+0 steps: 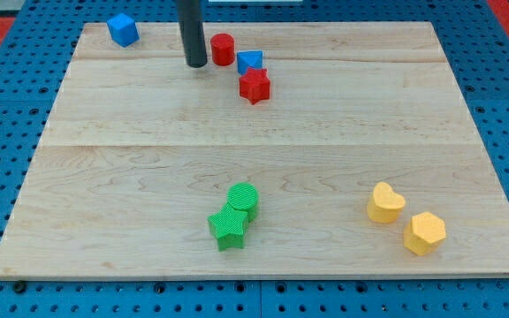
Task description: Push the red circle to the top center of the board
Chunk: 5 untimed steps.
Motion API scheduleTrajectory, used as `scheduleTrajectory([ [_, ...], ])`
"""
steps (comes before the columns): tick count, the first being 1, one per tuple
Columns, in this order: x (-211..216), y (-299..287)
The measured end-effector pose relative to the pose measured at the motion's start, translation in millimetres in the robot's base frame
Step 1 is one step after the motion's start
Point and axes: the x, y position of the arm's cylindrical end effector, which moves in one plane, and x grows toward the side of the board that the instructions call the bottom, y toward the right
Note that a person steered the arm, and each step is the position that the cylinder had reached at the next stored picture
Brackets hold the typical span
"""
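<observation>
While no pincer shows, my tip (196, 64) stands just left of, perhaps touching, the red circle (223, 49).

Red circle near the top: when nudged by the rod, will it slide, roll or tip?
The red circle stands flat-ended and squat, so it probably slides, not rolls. My tip sits just at its left; an off-centre push may swing it toward the blue block.

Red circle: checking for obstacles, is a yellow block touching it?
No: the red circle sits near the view's top, both yellow blocks at bottom right.
</observation>
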Motion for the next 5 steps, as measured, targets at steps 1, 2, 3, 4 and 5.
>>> scheduleTrajectory([
  [1,-4,51],
  [2,-16,57],
  [3,-20,57],
  [4,-21,57],
  [5,-23,57],
])
